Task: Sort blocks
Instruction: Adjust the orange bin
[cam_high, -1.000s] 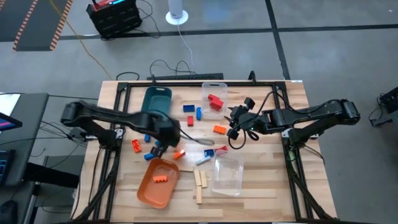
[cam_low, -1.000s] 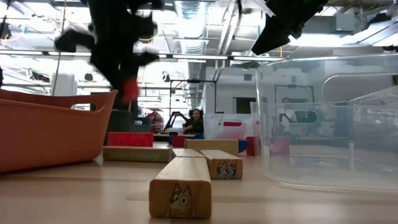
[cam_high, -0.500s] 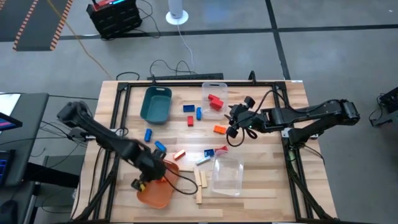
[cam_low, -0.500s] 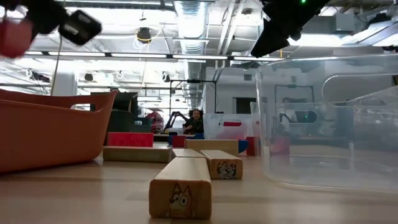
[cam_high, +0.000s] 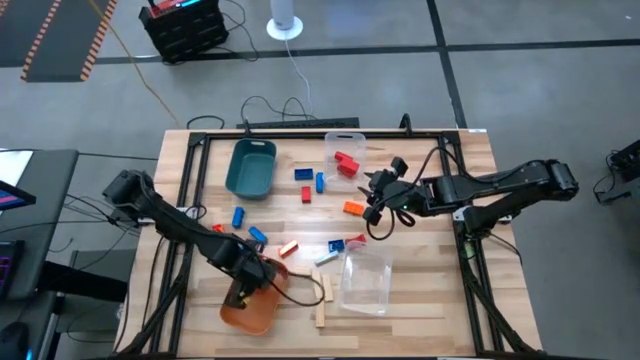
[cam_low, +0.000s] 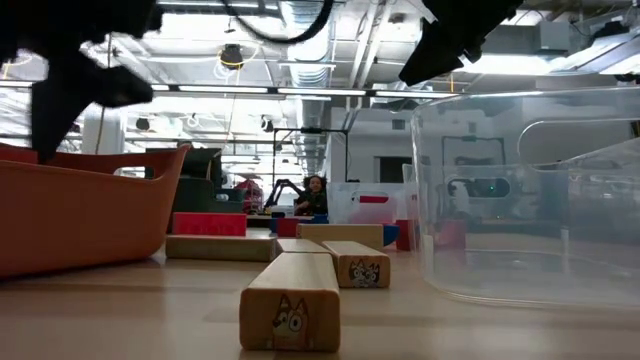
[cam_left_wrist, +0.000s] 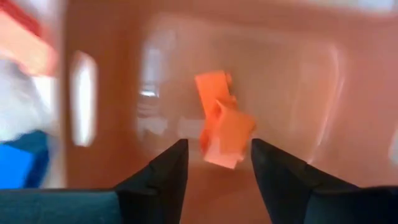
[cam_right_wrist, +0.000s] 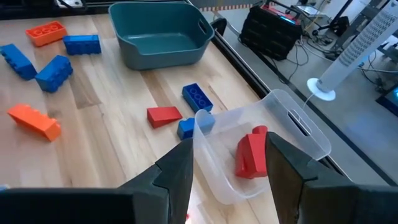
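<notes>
Over the glossy orange tray (cam_high: 232, 312), the left hand (cam_left_wrist: 214, 165) (fingers parted) faces two studded orange bricks (cam_left_wrist: 219, 118).

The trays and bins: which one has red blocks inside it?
The clear bin at the table's far edge holds the red blocks. The teal tray looks empty, and the orange tray holds orange ones.
</notes>
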